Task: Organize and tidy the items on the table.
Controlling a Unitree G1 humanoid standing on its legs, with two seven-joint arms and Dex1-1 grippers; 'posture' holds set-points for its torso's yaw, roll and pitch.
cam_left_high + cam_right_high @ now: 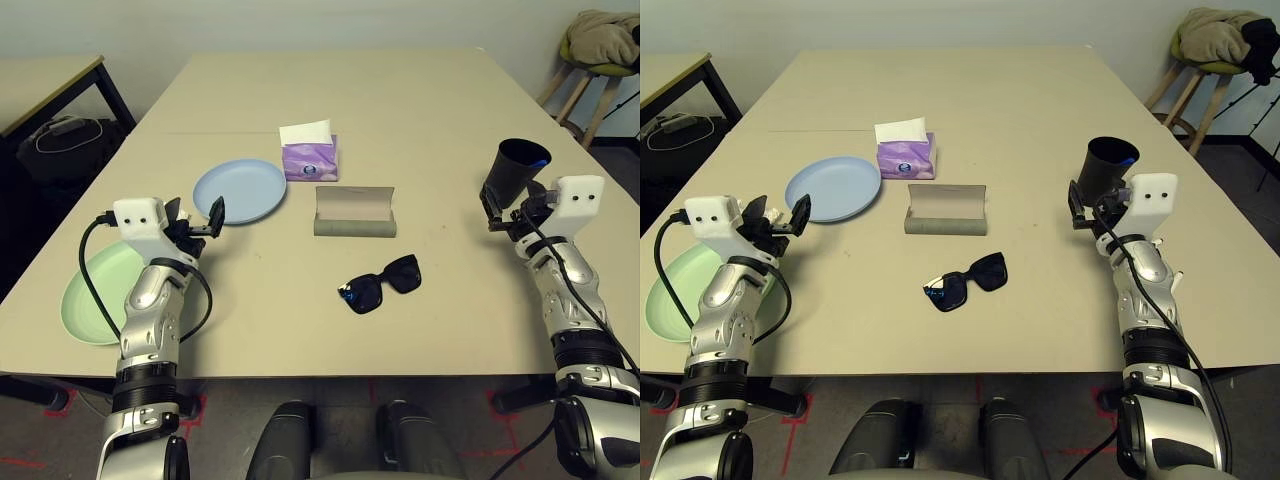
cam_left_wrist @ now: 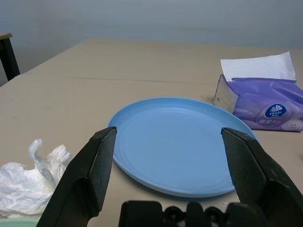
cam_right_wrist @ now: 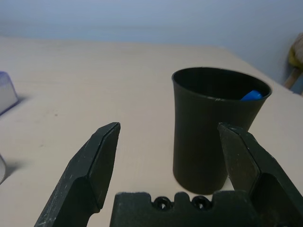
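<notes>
Table (image 1: 420,120), beige, carries two plates, pale blue (image 1: 240,190) and mint green (image 1: 95,295) at the left edge, then one each: purple tissue box (image 1: 309,157), open grey glasses case (image 1: 355,214), black cup (image 1: 518,172), black sunglasses (image 1: 381,284), crumpled white tissue (image 2: 26,182). Left gripper (image 2: 173,170), jaws spread and empty, faces the blue plate just ahead, tissue beside it. Right gripper (image 3: 170,165), likewise spread and empty, has the cup just ahead, apart from both fingers.

The left arm hides part of the mint green plate (image 1: 85,300).
</notes>
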